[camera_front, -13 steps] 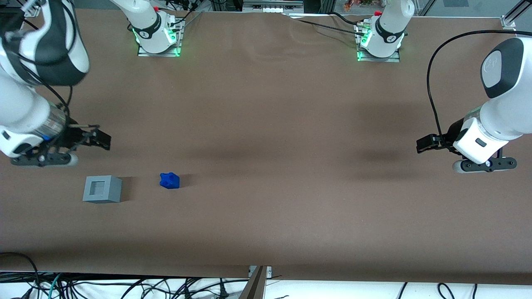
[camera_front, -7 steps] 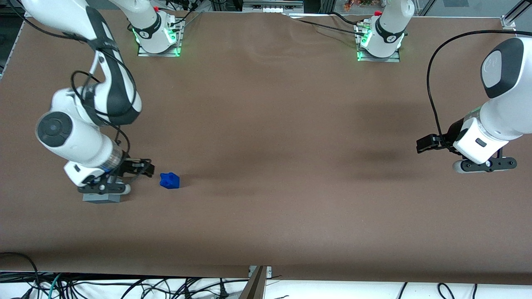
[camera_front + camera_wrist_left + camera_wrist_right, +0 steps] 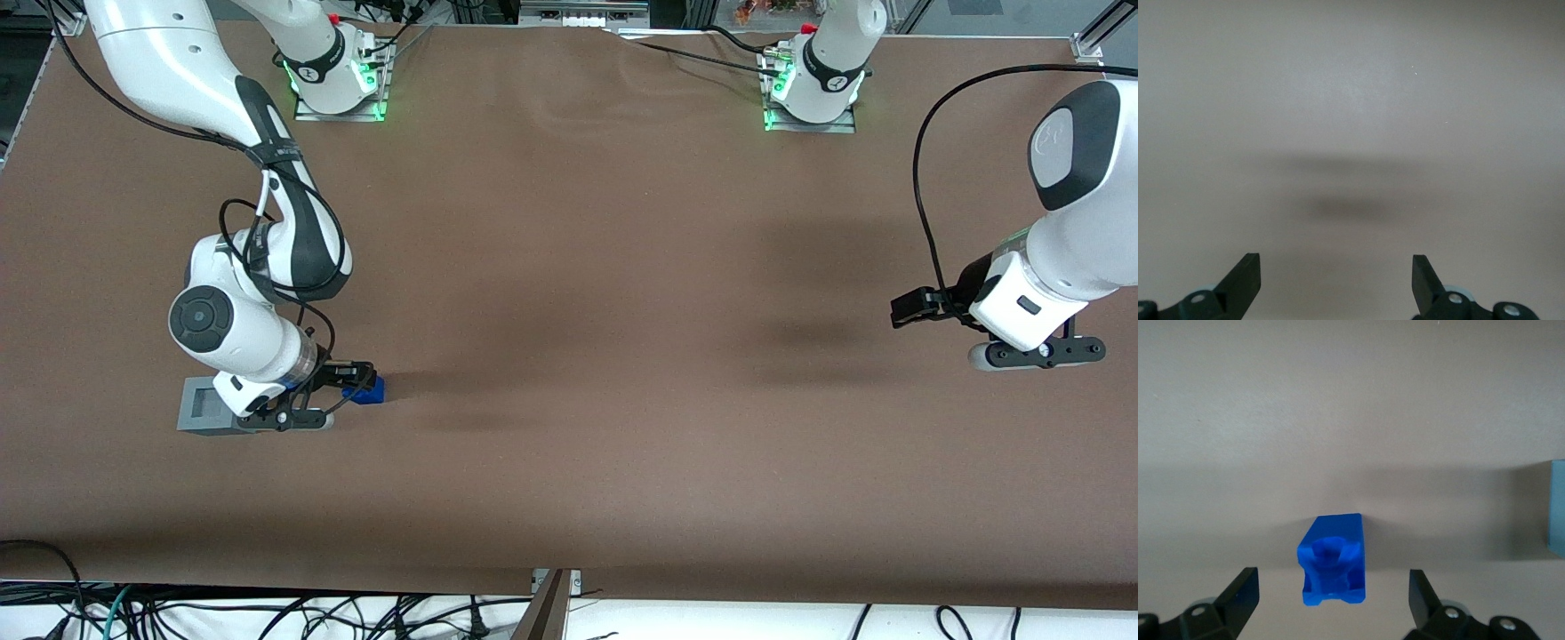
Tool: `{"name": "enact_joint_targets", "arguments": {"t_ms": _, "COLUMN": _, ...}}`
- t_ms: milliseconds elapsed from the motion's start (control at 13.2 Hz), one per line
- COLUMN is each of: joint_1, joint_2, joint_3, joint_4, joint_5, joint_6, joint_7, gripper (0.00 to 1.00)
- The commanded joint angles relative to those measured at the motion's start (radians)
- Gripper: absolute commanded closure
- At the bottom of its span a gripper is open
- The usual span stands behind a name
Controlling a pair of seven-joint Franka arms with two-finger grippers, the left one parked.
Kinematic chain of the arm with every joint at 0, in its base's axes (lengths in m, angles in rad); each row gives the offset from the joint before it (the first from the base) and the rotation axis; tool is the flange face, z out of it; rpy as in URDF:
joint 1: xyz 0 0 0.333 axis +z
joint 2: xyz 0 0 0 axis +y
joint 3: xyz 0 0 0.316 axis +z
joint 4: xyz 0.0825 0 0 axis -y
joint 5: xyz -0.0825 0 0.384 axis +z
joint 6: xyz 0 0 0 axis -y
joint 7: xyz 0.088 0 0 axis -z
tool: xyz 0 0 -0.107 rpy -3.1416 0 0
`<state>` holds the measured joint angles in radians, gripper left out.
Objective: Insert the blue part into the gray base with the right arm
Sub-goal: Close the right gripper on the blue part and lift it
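The blue part [image 3: 373, 390] lies on the brown table, partly covered by my right gripper [image 3: 354, 377], which hangs just above it. In the right wrist view the blue part [image 3: 1333, 560] sits between the two open fingers [image 3: 1238, 595], with a wide gap on each side and no contact. The gripper [image 3: 1331, 600] is open and empty. The gray base [image 3: 203, 404] stands beside the blue part, toward the working arm's end of the table, partly covered by the arm's wrist. One edge of the gray base [image 3: 1558, 517] shows in the right wrist view.
Two arm mounts with green lights [image 3: 336, 84] [image 3: 811, 89] stand along the table edge farthest from the front camera. Loose cables [image 3: 267, 613] lie below the near edge. The brown table cover [image 3: 578, 356] stretches toward the parked arm's end.
The right arm has swung in from the table's end, passed over the gray base and brought the gripper over the blue part. The blue part and gray base have not moved.
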<state>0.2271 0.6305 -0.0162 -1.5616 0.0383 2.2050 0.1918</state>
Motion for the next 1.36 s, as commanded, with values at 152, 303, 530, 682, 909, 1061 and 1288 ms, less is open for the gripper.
{"name": "enact_joint_targets", "arguments": {"t_ms": 152, "joint_1": 0.001, "joint_2": 0.054, "joint_3": -0.004, "joint_4": 0.011, "joint_5": 0.017, "joint_6": 0.038, "joint_7": 0.009, "gripper": 0.01}}
{"name": "enact_joint_targets", "arguments": {"t_ms": 303, "joint_1": 0.001, "joint_2": 0.069, "joint_3": -0.002, "joint_4": 0.009, "joint_5": 0.017, "joint_6": 0.048, "joint_7": 0.009, "gripper": 0.01}}
{"name": "enact_joint_targets", "arguments": {"t_ms": 530, "joint_1": 0.005, "joint_2": 0.077, "joint_3": -0.002, "joint_4": 0.011, "joint_5": 0.015, "joint_6": 0.047, "joint_7": 0.011, "gripper": 0.38}}
{"name": "enact_joint_targets", "arguments": {"t_ms": 682, "joint_1": 0.014, "joint_2": 0.074, "joint_3": -0.004, "joint_4": 0.015, "joint_5": 0.014, "joint_6": 0.044, "joint_7": 0.015, "gripper": 0.60}}
{"name": "enact_joint_targets", "arguments": {"t_ms": 909, "joint_1": 0.014, "joint_2": 0.057, "joint_3": -0.004, "joint_4": 0.028, "joint_5": 0.006, "joint_6": 0.044, "joint_7": -0.005, "gripper": 0.71}}
{"name": "enact_joint_targets", "arguments": {"t_ms": 1061, "joint_1": 0.005, "joint_2": 0.035, "joint_3": -0.007, "joint_4": 0.052, "joint_5": 0.005, "joint_6": 0.019, "joint_7": -0.020, "gripper": 0.71}}
{"name": "enact_joint_targets", "arguments": {"t_ms": 1288, "joint_1": -0.032, "joint_2": -0.017, "joint_3": -0.030, "joint_4": 0.092, "joint_5": 0.002, "joint_6": -0.072, "joint_7": -0.118, "gripper": 0.71}}
